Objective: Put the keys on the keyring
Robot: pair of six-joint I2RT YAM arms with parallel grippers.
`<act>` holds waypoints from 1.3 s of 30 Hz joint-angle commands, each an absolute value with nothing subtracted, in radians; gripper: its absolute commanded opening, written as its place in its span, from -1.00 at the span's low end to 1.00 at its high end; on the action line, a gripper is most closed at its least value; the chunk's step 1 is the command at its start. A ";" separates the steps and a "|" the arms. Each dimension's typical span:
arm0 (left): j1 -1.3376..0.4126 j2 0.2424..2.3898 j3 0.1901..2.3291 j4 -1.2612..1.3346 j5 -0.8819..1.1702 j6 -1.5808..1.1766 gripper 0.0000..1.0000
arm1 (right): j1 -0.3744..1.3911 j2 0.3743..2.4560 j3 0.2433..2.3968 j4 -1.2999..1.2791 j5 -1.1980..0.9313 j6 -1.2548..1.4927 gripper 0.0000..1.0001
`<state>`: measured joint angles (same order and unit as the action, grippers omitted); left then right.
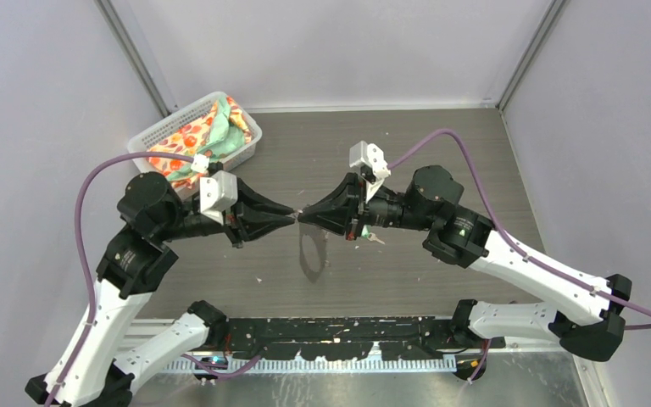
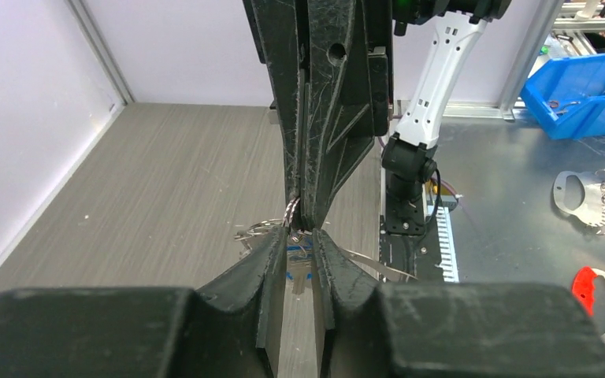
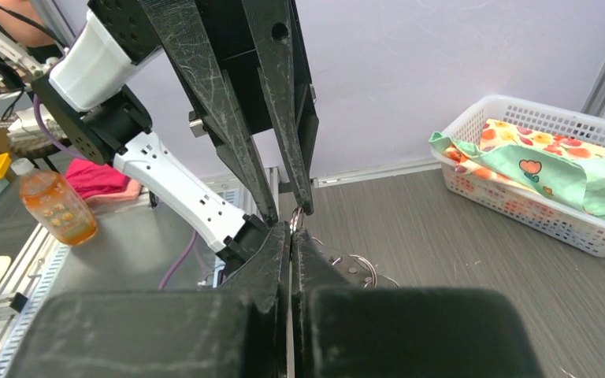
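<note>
My two grippers meet tip to tip above the middle of the table. The right gripper (image 1: 303, 216) (image 3: 292, 234) is shut on the thin grey keyring (image 3: 295, 220), whose flat metal plate hangs below. The left gripper (image 1: 292, 217) (image 2: 299, 235) is open by a narrow gap, one tip on each side of the right gripper's tips and the pinched wire (image 2: 291, 211). A silver key with a blue head (image 2: 298, 274) shows through that gap; whether it hangs or lies on the table I cannot tell. The green-headed key (image 1: 364, 236) lies on the table under the right gripper.
A white mesh basket (image 1: 157, 131) with patterned cloths stands at the back left, close behind the left arm. Grey walls close in the table on both sides and the back. A black rail (image 1: 339, 326) runs along the near edge between the arm bases.
</note>
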<state>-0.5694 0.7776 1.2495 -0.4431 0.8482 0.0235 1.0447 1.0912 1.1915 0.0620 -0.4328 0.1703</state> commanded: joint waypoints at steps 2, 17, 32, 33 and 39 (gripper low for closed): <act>-0.572 0.798 1.281 -0.493 0.855 0.038 -0.62 | 1.045 1.086 1.264 0.089 -0.485 0.152 -0.98; -0.572 0.783 1.253 -0.495 0.791 0.049 -0.13 | 1.046 1.108 1.298 0.054 -0.514 0.139 -0.98; -0.571 0.742 1.229 -0.449 0.769 0.065 -0.12 | 1.045 1.118 1.318 0.020 -0.535 0.130 -0.98; -0.571 0.742 1.229 -0.447 0.775 0.064 -0.21 | 1.045 1.120 1.319 0.020 -0.537 0.130 -0.98; -0.570 0.763 1.241 -0.461 0.874 0.049 -0.41 | 1.046 1.132 1.331 0.015 -0.536 0.126 -0.98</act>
